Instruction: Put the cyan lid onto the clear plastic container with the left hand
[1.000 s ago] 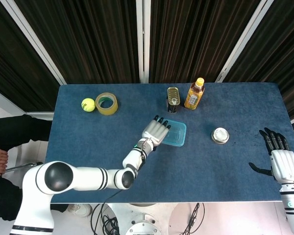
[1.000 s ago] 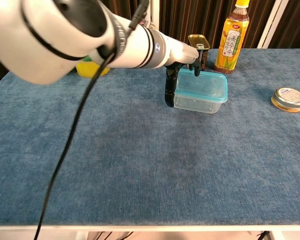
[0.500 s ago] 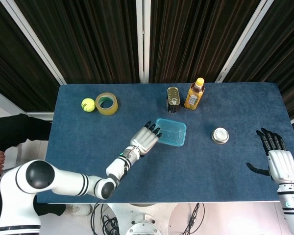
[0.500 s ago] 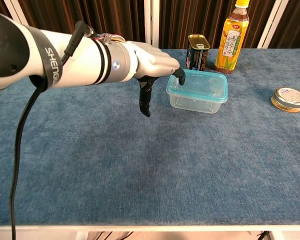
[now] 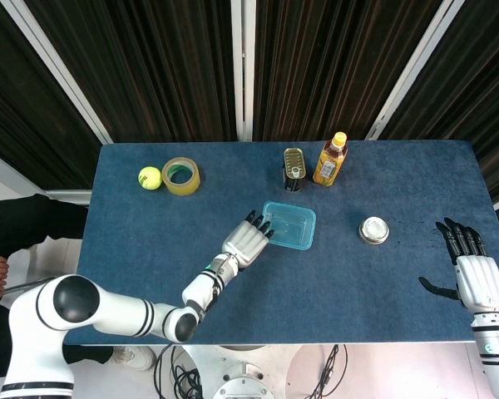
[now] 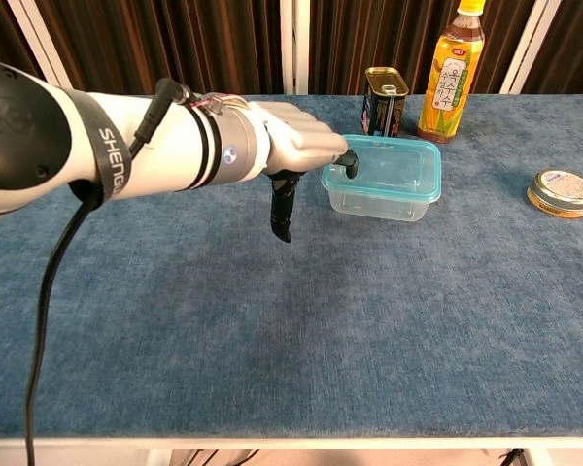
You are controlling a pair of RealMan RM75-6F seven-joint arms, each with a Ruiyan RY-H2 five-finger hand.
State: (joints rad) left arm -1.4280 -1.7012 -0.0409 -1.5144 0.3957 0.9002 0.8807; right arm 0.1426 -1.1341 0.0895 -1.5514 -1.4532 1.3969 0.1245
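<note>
The clear plastic container (image 5: 276, 238) (image 6: 379, 199) stands mid-table with the cyan lid (image 5: 289, 223) (image 6: 393, 161) lying on top of it. My left hand (image 5: 244, 240) (image 6: 290, 142) is at the container's left side, fingers stretched out and apart, palm down. Its fingertips (image 6: 349, 160) reach the lid's left rim; whether they touch it I cannot tell. The thumb hangs down beside the container and the hand holds nothing. My right hand (image 5: 471, 272) lies open at the table's far right edge, seen only in the head view.
Behind the container stand a tin can (image 5: 293, 169) (image 6: 386, 100) and an orange drink bottle (image 5: 330, 160) (image 6: 451, 73). A small round tin (image 5: 373, 229) (image 6: 563, 192) lies to the right. A tennis ball (image 5: 150, 178) and a tape roll (image 5: 181, 175) sit at the back left.
My left hand has drawn back leftward from over the lid to its left rim, and the forearm now sits lower and further left. The right hand barely moved.
</note>
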